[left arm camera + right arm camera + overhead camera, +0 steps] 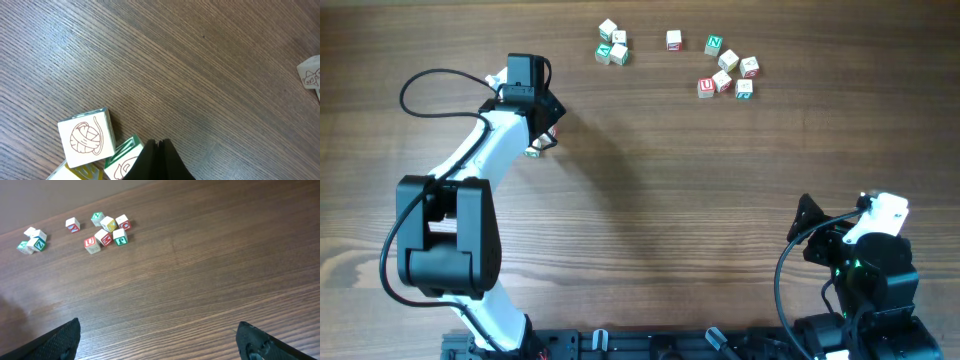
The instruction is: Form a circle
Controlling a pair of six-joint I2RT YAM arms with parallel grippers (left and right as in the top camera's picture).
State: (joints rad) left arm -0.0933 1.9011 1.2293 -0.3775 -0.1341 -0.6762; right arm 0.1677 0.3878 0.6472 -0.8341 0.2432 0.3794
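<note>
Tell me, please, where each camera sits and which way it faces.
Overhead: above the table, facing straight down; the left arm, right arm and far cubes show.
Left wrist: low over the table, facing down at three cubes; its shut fingers show at the bottom.
Right wrist: raised above the table, near the robot's base, facing across to the far cubes; its open fingers show in both bottom corners.
Shared: overhead and right wrist both show the far cubes.

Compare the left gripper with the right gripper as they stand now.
The left gripper is shut; the right gripper stands wide open. The left gripper is out over the table with wooden cubes right beside it; the right gripper sits at the near edge, far from every cube. Neither shows anything clamped between its jaws.
</note>
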